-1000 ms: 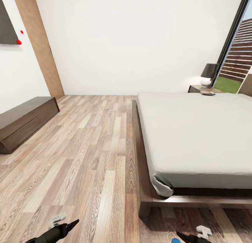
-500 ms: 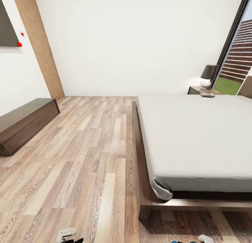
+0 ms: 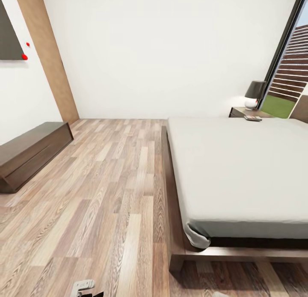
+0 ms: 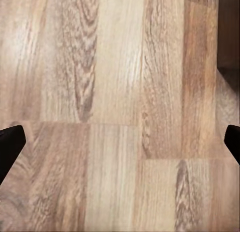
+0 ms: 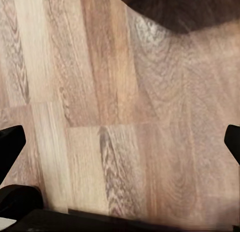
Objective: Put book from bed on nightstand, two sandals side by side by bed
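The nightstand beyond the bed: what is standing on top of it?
On the nightstand stand a dark-shaded lamp with a white base and a small flat dark object. The bed covers its lower part.

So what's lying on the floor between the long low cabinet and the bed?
Nothing: in the head view, only bare wood-plank floor runs from the long low cabinet to the bed.

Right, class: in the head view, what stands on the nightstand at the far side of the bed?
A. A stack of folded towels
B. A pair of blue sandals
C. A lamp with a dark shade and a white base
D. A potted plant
C: on the nightstand beyond the bed stands a lamp with a dark shade over a white base, with a small dark flat item beside it.
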